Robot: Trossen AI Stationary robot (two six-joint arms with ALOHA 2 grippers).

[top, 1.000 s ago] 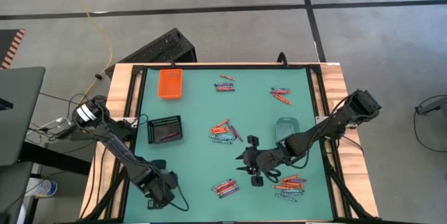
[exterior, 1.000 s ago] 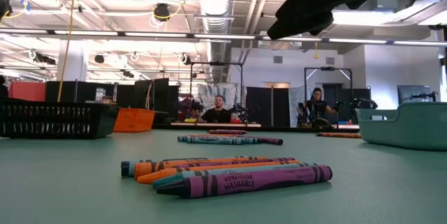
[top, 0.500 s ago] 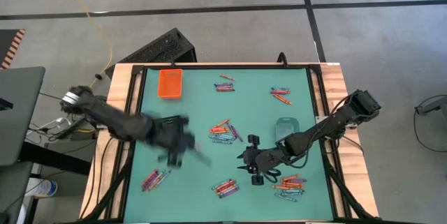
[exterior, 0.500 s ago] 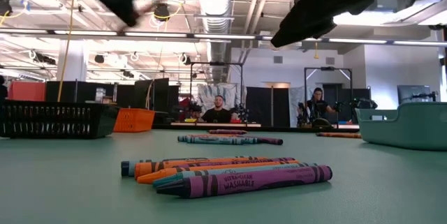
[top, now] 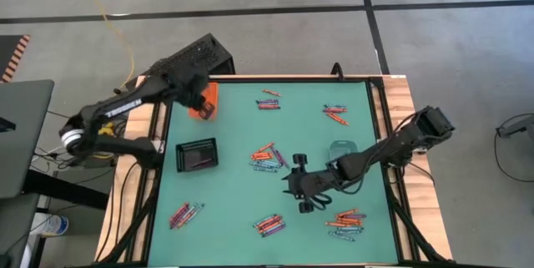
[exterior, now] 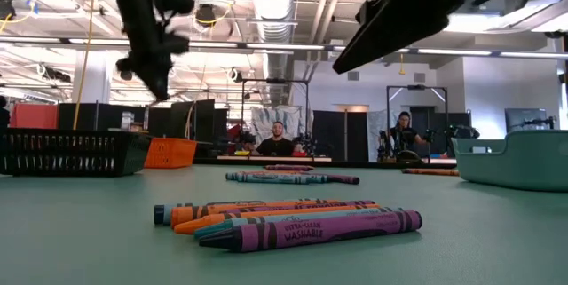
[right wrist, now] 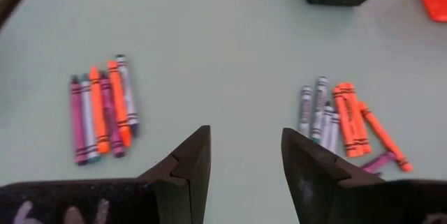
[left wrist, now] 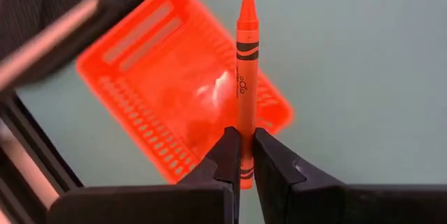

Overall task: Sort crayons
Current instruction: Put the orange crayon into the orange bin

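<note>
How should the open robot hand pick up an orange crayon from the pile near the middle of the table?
Probably from straight above, the right gripper pinching the orange crayon's middle across its thin width. It lies flat among neighbours, so only its top is free.

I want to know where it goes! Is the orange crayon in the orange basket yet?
Not yet. The orange crayon is pinched in the left gripper, above the orange basket.

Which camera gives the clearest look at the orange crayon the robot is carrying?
The left wrist view: the orange crayon fills the frame, pinched between the left gripper fingers above the orange tray. From the high and low views the crayon itself cannot be made out, and the right wrist view misses it.
</note>
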